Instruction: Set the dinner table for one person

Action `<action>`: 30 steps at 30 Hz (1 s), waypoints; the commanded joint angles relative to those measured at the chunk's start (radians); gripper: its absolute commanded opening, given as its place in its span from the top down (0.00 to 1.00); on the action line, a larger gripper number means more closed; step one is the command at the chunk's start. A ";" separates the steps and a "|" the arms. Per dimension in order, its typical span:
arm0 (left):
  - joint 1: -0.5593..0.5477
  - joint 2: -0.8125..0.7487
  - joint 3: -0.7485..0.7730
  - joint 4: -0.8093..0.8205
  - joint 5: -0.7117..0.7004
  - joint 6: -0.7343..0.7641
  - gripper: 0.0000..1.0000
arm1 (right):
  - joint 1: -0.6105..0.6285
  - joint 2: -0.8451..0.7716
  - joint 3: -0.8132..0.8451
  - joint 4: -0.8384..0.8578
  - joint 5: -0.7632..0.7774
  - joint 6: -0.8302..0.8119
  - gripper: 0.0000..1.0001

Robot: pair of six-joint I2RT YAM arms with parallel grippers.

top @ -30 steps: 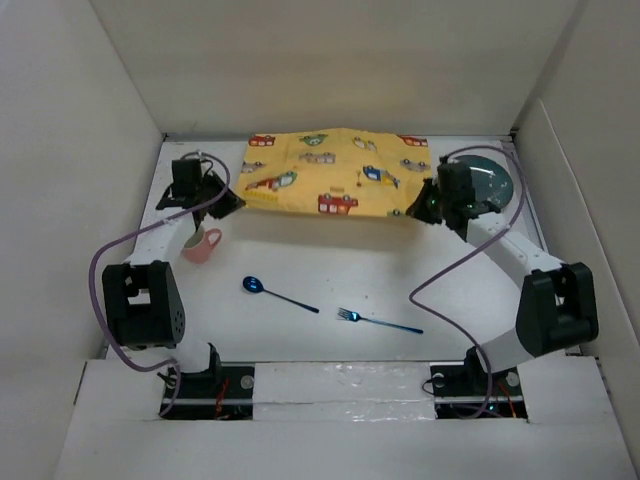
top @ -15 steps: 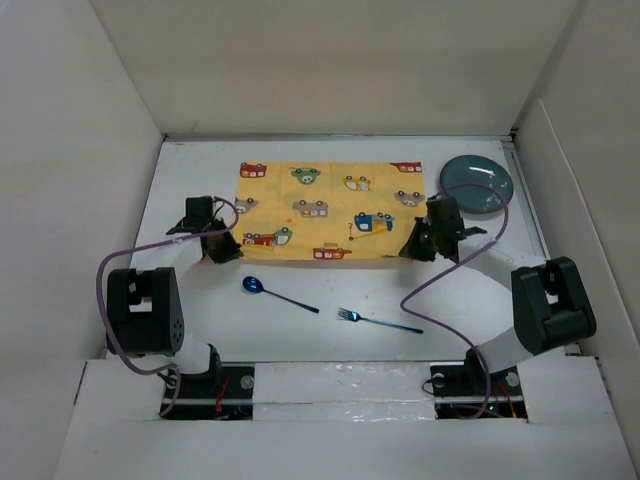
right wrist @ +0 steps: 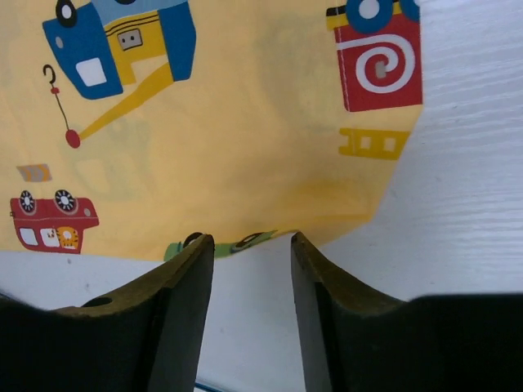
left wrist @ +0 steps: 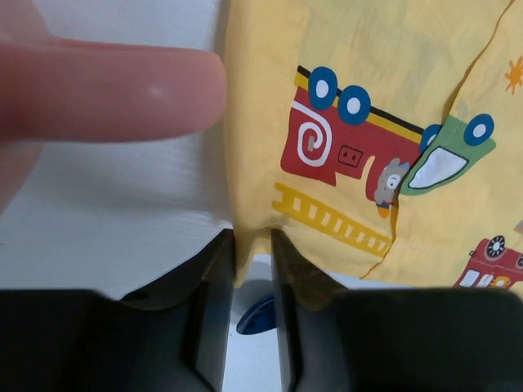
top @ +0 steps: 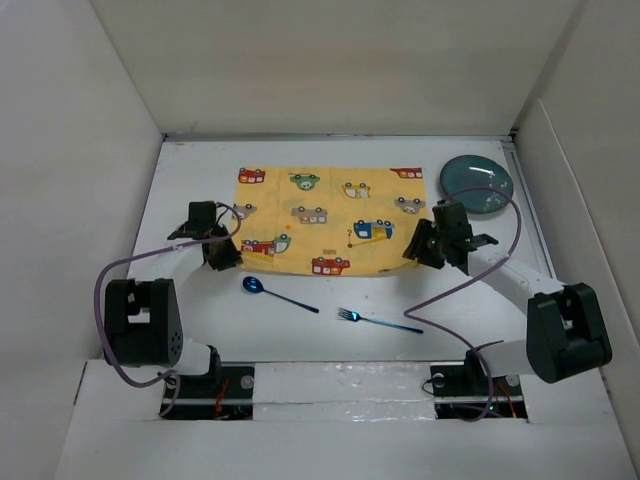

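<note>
table (top: pixel 300 340): white work surface; everything lies on it.
mat (top: pixel 325 215): spread flat, print up, on the table's mid-far part, near edge just short of the spoon bowl.
done: mat looks placed, or nearly so.
left to do: my read is all the rest, since nothing is on the mat yet.
plate (top: pixel 477 185): on bare table just off the mat's far R corner.
spoon (top: pixel 275 293): on bare table, near side of the mat, bowl just beside its edge.
fork (top: pixel 378 321): nearer the arm bases, R of the spoon, apart from the mat.
cup (left wrist: pixel 98 90): pink blur in L wrist view, beside the mat's L edge; hidden in top view.
L gripper (top: pixel 225 258): at the mat's near L corner, fingers almost together w/ the cloth edge loose between the tips.
R gripper (top: pixel 415 248): at the near R corner, fingers spread, white table showing in the gap, mat edge just at the tips and not clamped, nothing held.
vs 1.0 s ago: mat was humped up at the far edge w/ both arms reaching far; now it's drawn toward the bases and flat. Cup was in plain top view; the L arm now covers it.
vs 0.5 s ago: mat a bit nearer, grippers too. Plate, spoon, fork unmoved.
</note>
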State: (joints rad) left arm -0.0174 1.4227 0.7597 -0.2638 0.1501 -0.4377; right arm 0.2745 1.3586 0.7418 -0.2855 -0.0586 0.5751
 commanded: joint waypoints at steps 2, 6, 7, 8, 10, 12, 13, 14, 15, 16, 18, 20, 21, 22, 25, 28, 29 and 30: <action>0.007 -0.048 0.012 -0.031 -0.018 0.025 0.67 | -0.003 -0.056 0.088 -0.082 0.094 -0.037 0.39; 0.007 -0.077 0.056 -0.051 -0.003 0.037 0.47 | -0.024 -0.092 0.139 -0.129 0.131 -0.043 0.35; 0.007 -0.082 0.067 -0.055 0.006 0.042 0.46 | -0.024 -0.090 0.143 -0.138 0.138 -0.041 0.35; 0.007 -0.093 0.093 -0.064 0.020 0.045 0.43 | -0.035 -0.073 0.142 -0.150 0.154 -0.031 0.35; 0.007 -0.105 0.102 -0.063 0.037 0.047 0.42 | -0.056 -0.047 0.137 -0.150 0.154 -0.024 0.35; 0.007 -0.122 0.133 -0.061 0.054 0.050 0.42 | -0.073 -0.014 0.131 -0.150 0.151 -0.001 0.35; 0.007 -0.136 0.144 -0.061 0.062 0.051 0.43 | -0.092 0.028 0.130 -0.147 0.149 0.009 0.35; -0.006 -0.142 0.159 -0.061 0.066 0.051 0.43 | -0.104 0.049 0.133 -0.141 0.135 0.014 0.35; -0.015 -0.148 0.193 -0.063 0.069 0.054 0.47 | -0.113 0.072 0.133 -0.136 0.132 0.022 0.35; -0.027 -0.159 0.211 -0.063 0.069 0.062 0.48 | -0.124 0.095 0.136 -0.132 0.131 0.029 0.35; -0.081 -0.160 0.265 -0.054 0.069 0.066 0.50 | -0.158 0.145 0.137 -0.121 0.106 0.052 0.36; -0.131 -0.159 0.288 -0.038 0.078 0.065 0.50 | -0.170 0.172 0.139 -0.095 0.070 0.066 0.40; -0.148 -0.154 0.300 -0.038 0.075 0.063 0.50 | -0.170 0.184 0.142 -0.089 0.066 0.071 0.44; -0.167 -0.140 0.302 -0.038 0.071 0.060 0.51 | -0.170 0.192 0.146 -0.083 0.066 0.075 0.53; -0.280 -0.095 0.282 -0.040 0.010 0.056 0.51 | -0.170 0.226 0.166 -0.073 0.066 0.089 0.88; -0.371 -0.038 0.256 -0.015 -0.003 0.016 0.51 | -0.170 0.203 0.217 -0.116 0.101 0.082 1.00; -0.381 -0.027 0.256 -0.002 -0.003 0.016 0.51 | -0.161 0.182 0.240 -0.142 0.118 0.075 1.00; -0.381 -0.016 0.239 0.012 0.020 -0.004 0.51 | -0.150 0.128 0.267 -0.171 0.138 0.066 1.00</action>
State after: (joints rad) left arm -0.3679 1.3716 1.0321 -0.2779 0.1715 -0.4068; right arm 0.1081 1.5829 0.9047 -0.4259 0.0292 0.6510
